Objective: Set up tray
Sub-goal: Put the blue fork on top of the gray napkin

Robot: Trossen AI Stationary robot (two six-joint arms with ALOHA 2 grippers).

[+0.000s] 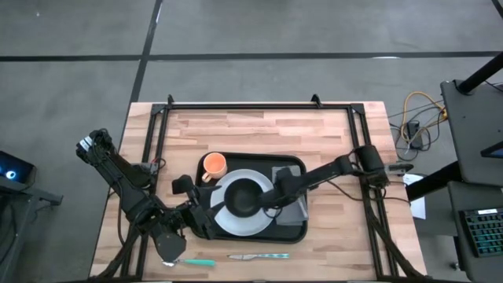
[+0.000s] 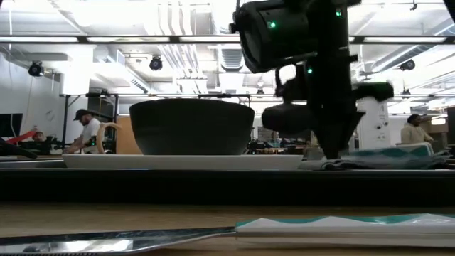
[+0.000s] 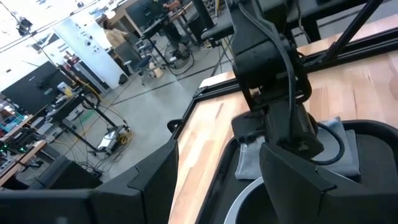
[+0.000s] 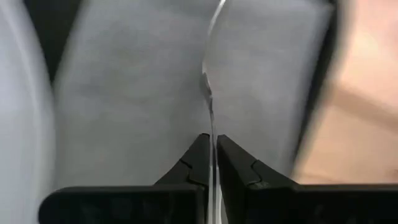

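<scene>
A wide workshop with ceiling lights and people at far benches lies behind the wooden desk [image 1: 259,130]. On it sits the black tray [image 1: 292,162], holding a white plate [image 1: 236,222] with a dark bowl [image 1: 244,196], an orange cup [image 1: 214,165] and a grey napkin [image 1: 291,206].

The right gripper [image 4: 211,149] hangs over the napkin, its jaws nearly closed on a thin silver utensil [image 4: 210,93]; which kind I cannot tell. To do this well, lower it flat onto the napkin, parallel to the plate's edge, then release gently.

The left gripper [image 1: 203,220] waits by the plate's near-left rim, jaws apart and empty. A knife [image 1: 259,255] and a teal-handled utensil [image 1: 192,261] lie on the desk in front of the tray.
</scene>
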